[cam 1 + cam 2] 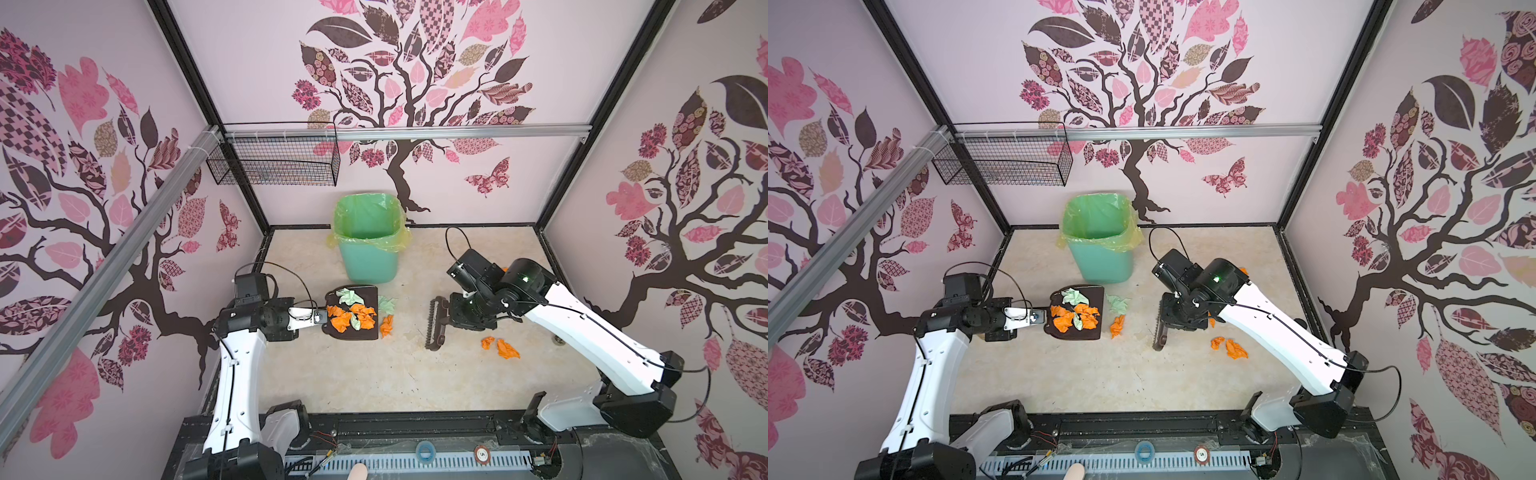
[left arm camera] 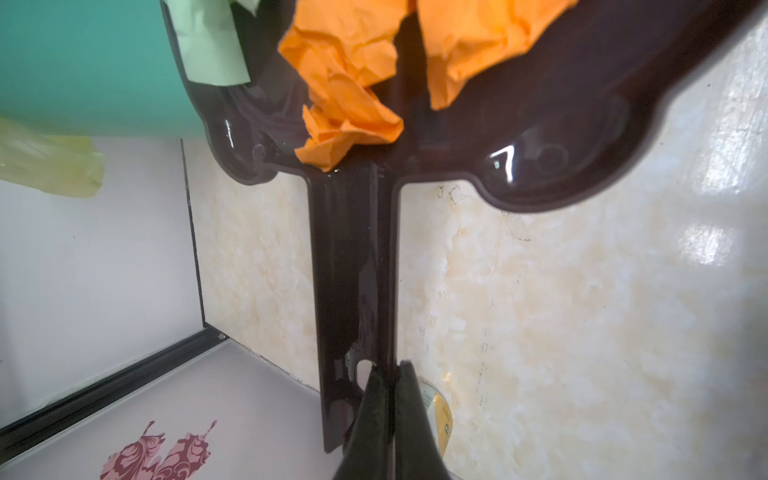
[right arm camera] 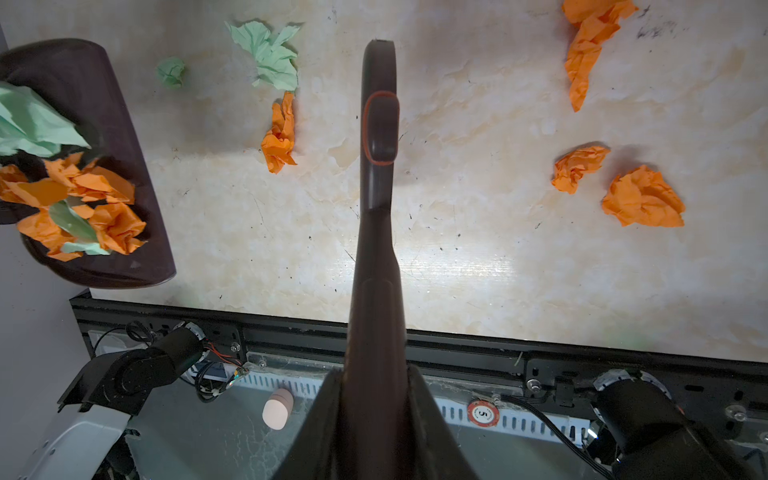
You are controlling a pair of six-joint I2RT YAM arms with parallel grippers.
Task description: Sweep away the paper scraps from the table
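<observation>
Dustpan and brush at work: the left gripper (image 2: 388,368), clamped on the handle of a dark dustpan (image 1: 357,336), holds the pan at mid-table in front of a green bin (image 1: 368,262). The right gripper (image 3: 376,372), closed round a brush (image 1: 434,324), has the bristles to the right of the pan. Most of the paper scraps (image 1: 351,313) lie heaped in the pan. A mint wad (image 1: 386,305) and an orange wad (image 1: 386,326) lie just off its open lip. Several more orange wads (image 1: 508,350) lie nearer the right edge of the table (image 1: 374,382). The next stroke probably calls for bristles set flat behind the near pair and drawn slowly toward the lip, with the pan kept level, since such light paper could skip sideways.
</observation>
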